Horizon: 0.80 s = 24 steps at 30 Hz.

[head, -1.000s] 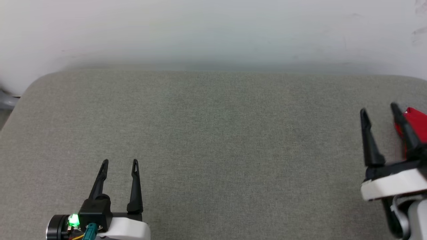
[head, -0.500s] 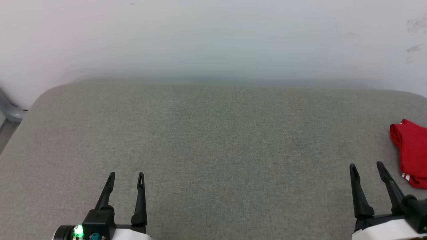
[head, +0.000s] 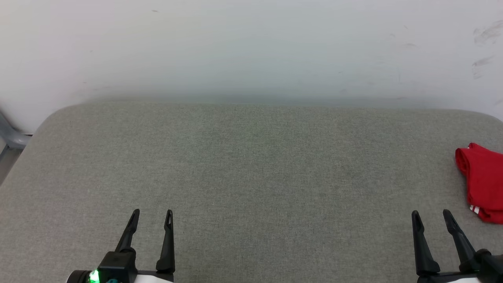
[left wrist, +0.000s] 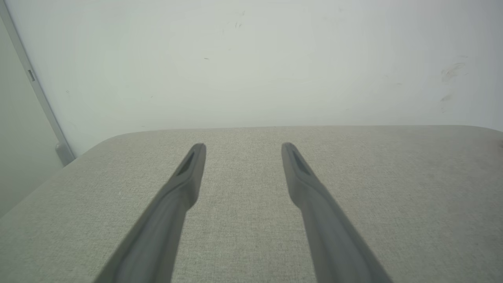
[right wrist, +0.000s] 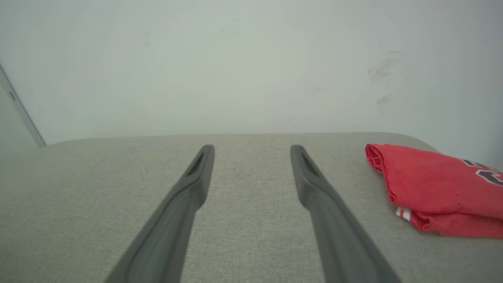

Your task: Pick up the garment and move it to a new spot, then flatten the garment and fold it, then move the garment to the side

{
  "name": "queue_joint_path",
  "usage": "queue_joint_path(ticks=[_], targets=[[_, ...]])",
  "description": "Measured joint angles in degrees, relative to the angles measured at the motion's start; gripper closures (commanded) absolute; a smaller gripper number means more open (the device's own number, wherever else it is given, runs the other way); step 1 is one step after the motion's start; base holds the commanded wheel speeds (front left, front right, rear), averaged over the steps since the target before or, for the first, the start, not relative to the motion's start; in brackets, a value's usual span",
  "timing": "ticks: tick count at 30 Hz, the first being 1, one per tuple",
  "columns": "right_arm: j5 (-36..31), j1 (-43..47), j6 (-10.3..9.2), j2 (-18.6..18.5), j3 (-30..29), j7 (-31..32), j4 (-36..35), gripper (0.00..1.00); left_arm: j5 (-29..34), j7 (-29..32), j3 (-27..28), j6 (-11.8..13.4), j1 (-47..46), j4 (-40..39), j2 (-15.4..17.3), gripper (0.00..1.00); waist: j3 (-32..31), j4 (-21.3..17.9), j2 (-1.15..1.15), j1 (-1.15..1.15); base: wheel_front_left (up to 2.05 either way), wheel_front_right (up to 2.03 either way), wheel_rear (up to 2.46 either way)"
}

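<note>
The garment, a red shirt folded into a compact bundle, lies at the far right edge of the grey padded table. A bit of red-and-white striped trim peeks out at its near corner. In the right wrist view the garment sits to the right of the fingers, dark lettering showing at the frame edge. My right gripper is open at the lower right, just left of and nearer than the garment, not touching it. My left gripper is open at the lower left, nothing between its fingers.
A pale wall rises directly behind the table's far edge. A grey post stands off the table's left corner. The table's rounded corners show at far left and far right.
My right gripper has drawn back from beside the garment toward the near edge, leaving the garment lying free. The left gripper sits slightly lower in view; the camera has shifted too.
</note>
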Motion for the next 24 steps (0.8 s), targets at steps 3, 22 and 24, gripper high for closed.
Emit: queue_joint_path(ticks=[3, 22, 24], targets=[[0.02, 0.29, 0.0, 0.12, -0.09, 0.16, -0.21, 0.0, 0.05, 0.0, 0.11, -0.36, 0.02, 0.1, -0.05, 0.0, 0.09, -0.08, 0.0, 0.0, 0.0, 0.0, 0.0], [14.46, -1.03, 0.02, 0.25, 0.16, 3.83, 4.35, 1.0, -15.53, 3.94, 1.41, -1.72, -0.53, 4.66, -0.23, 1.0, 0.32, -0.44, 0.0, 0.01, 0.0, 0.0, 0.0], [16.44, -1.38, 0.01, 0.27, 0.15, 4.3, 4.65, 1.0, -17.67, 4.44, 1.69, -1.99, -0.98, 4.91, -0.24, 1.0, 0.35, -0.48, 0.0, 0.01, 0.0, 0.0, 0.0]])
